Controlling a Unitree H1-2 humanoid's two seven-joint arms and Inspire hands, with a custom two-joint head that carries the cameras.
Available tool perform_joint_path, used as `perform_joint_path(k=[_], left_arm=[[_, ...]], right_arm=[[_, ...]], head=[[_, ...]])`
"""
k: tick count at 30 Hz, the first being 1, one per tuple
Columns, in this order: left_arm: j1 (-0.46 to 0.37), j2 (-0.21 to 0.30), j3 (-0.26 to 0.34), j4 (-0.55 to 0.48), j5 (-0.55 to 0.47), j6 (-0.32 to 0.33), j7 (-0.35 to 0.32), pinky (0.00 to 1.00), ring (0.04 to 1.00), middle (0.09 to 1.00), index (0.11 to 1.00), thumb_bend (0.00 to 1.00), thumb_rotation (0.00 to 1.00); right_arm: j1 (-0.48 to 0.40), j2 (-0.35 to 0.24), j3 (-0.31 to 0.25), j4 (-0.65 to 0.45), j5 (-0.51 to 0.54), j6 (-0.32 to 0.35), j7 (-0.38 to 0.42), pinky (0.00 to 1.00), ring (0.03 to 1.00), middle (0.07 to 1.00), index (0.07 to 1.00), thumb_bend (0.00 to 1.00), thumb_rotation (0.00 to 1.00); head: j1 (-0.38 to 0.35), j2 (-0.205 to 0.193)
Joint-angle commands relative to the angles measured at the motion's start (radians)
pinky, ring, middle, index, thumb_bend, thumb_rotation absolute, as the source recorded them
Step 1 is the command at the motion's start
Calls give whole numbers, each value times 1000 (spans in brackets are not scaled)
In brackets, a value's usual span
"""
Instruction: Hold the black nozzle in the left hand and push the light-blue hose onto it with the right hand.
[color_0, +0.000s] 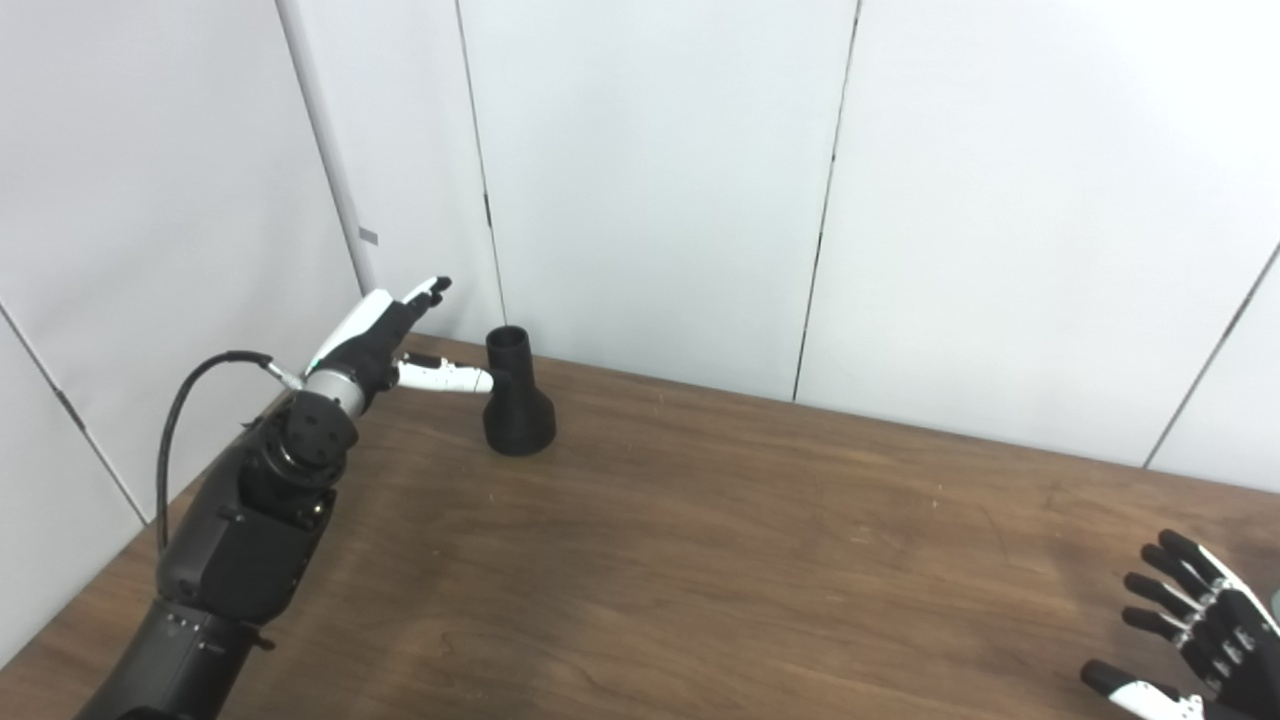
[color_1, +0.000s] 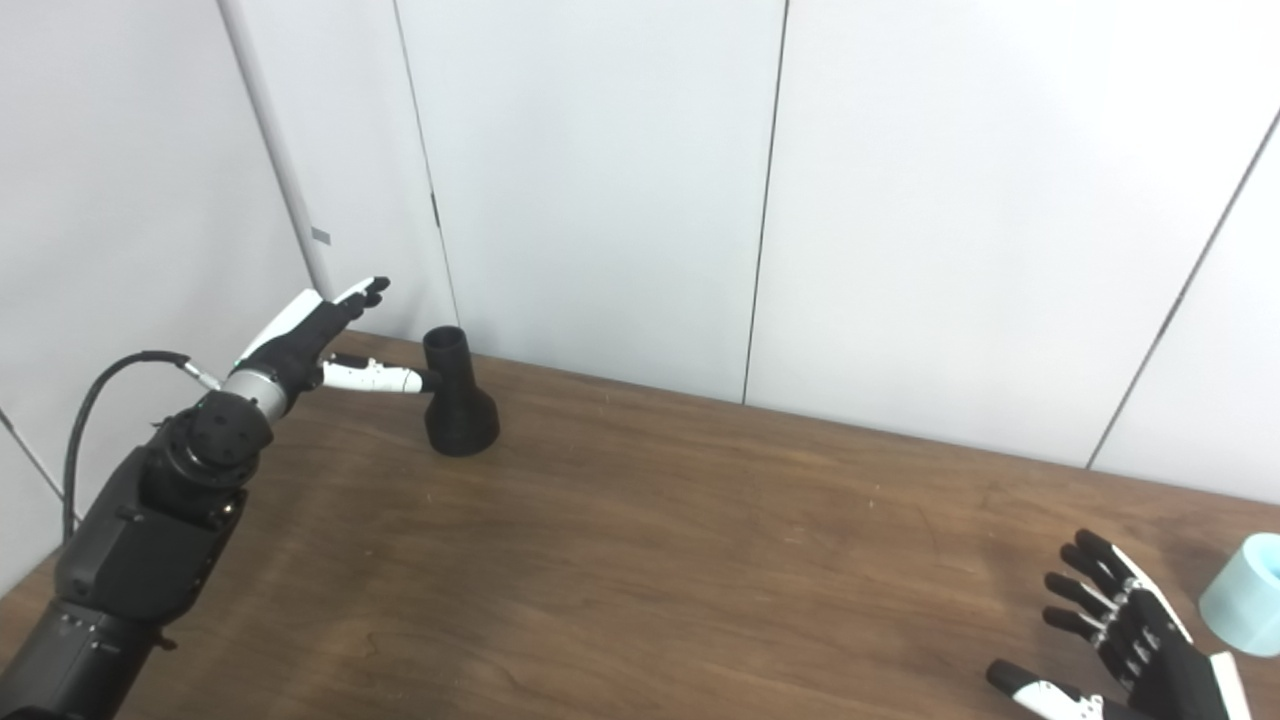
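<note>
The black nozzle (color_0: 517, 396) stands upright on its flared base at the far left of the wooden table (color_0: 720, 540), narrow neck up. My left hand (color_0: 395, 345) is open just left of it, fingers stretched toward the wall and the thumb reaching to the nozzle's neck, touching or nearly touching it. The light-blue hose (color_1: 1247, 594), a short pale cylinder, stands at the table's right edge; only the right eye view shows it. My right hand (color_1: 1120, 640) is open near the front right corner, fingers spread, a little left of the hose and apart from it.
White wall panels (color_0: 650, 180) rise directly behind the table's far edge, close behind the nozzle. A black cable (color_0: 190, 400) loops from my left wrist. The table's left edge runs beside my left forearm.
</note>
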Motion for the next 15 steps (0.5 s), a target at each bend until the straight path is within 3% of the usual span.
perform_joint_path(k=[1,8,15], left_arm=[[-57,24,6,7,31,-4,22,1000,1000,960,997,1000,376],[-60,-8,3,45,57,-4,29,1000,1000,952,997,1000,354],[-53,-63,-34,99,61,-10,68,1000,972,878,981,1000,335]], right_arm=[[-27,-6,-7,-21,0,-44,-6,689,783,845,852,718,50],[-23,-7,-10,-27,8,-43,-3,683,780,844,850,723,62],[-21,-7,-8,-19,8,-48,0,705,792,852,857,714,60]], head=[[1,0],[2,7],[0,10]])
